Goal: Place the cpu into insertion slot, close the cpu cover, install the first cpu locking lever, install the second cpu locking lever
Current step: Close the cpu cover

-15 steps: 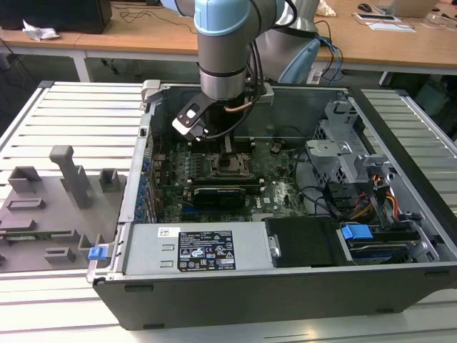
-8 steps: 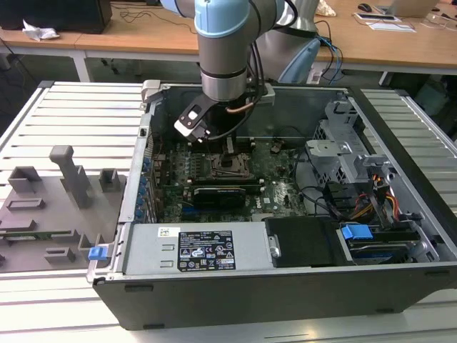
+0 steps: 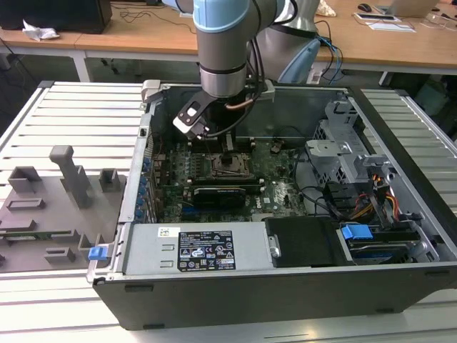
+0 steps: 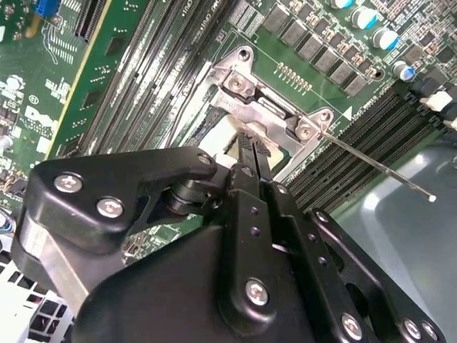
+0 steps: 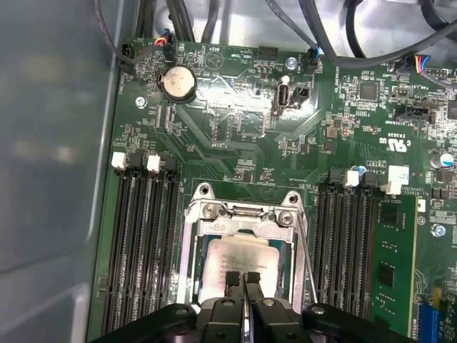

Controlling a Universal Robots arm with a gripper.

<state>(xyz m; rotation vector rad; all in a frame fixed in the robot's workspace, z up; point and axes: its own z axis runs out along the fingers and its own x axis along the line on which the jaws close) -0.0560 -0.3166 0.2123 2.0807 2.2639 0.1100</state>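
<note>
Pale silver square cpu [image 5: 239,256] partly hidden beneath black gripper [image 5: 242,280], fingers [image 5: 230,281] pinched together; exterior view: silver-rimmed insertion slot [image 3: 223,170] at gripper's 6 o'clock.

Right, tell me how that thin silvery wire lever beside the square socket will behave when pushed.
The thin silvery wire lever looks long and slender, so it will probably flex springily. Its smooth metal is likely slippery. One end seems anchored at the silvery metal socket frame, so a push should swing it rather than slide it.
</note>
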